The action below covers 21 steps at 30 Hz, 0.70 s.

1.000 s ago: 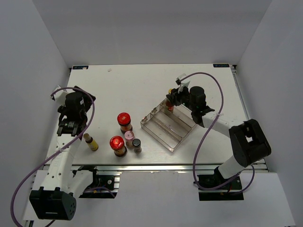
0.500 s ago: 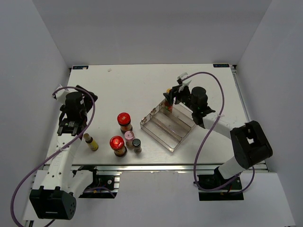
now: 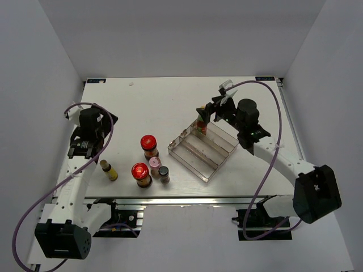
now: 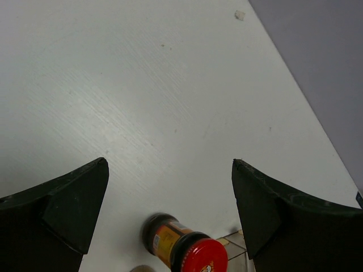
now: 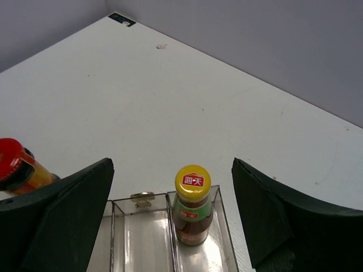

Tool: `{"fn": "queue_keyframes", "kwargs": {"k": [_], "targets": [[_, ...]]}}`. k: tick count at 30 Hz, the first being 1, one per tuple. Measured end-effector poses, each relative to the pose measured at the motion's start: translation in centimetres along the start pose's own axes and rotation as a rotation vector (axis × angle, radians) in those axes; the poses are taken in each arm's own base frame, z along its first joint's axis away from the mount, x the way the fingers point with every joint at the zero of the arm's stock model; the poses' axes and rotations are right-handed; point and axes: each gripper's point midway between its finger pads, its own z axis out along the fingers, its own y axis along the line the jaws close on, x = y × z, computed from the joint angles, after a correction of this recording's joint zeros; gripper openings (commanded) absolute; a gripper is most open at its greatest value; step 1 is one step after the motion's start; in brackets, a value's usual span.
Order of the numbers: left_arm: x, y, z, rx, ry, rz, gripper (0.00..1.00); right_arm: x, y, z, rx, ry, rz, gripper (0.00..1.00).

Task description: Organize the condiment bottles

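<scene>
Slim yellow-capped sauce bottle (image 5: 191, 207) upright in far-end slot of clear plastic stepped tray (image 3: 198, 154), untouched by right gripper (image 5: 171, 164), spread wide either side. Left gripper (image 4: 170, 164) spread too (empty), squat red-lidded jar (image 4: 184, 252) ahead of it. Bottle likely rigid, slick, tippy: pinch body below cap.

The yellow-capped sauce bottle (image 5: 193, 204) carries a small red badge with two white Chinese characters on its cap, seemingly "海天". A like red mark with white characters sits on its neck label. The red-lidded jar (image 4: 181, 249) shows a lid mark and an orange label, both too blurred to read.
</scene>
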Motion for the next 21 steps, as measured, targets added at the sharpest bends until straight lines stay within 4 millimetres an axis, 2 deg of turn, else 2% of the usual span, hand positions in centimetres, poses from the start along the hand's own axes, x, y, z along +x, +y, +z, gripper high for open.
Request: {"fn": "queue_keyframes", "kwargs": {"k": [5,8,10,16,21], "targets": [[-0.3,1.3,-1.1,-0.143,0.070,0.027,0.98,-2.7,1.2,-1.2,-0.021,-0.018,0.012,0.89],[-1.2,3.2,-2.9,-0.253,0.069,0.052,0.98,-3.2,1.5,-1.9,-0.016,-0.020,0.028,0.89],[-1.1,5.0,-4.3,-0.314,0.078,0.080,0.98,-3.3,1.3,-2.3,0.000,-0.013,0.040,0.89],[2.2,10.2,-7.8,-0.432,0.220,0.202,0.98,-3.0,0.8,-3.6,0.048,0.002,0.048,0.89],[4.3,11.9,-9.0,-0.457,0.331,0.282,0.97,-2.5,0.4,-4.4,0.083,0.011,0.048,0.89]]}}
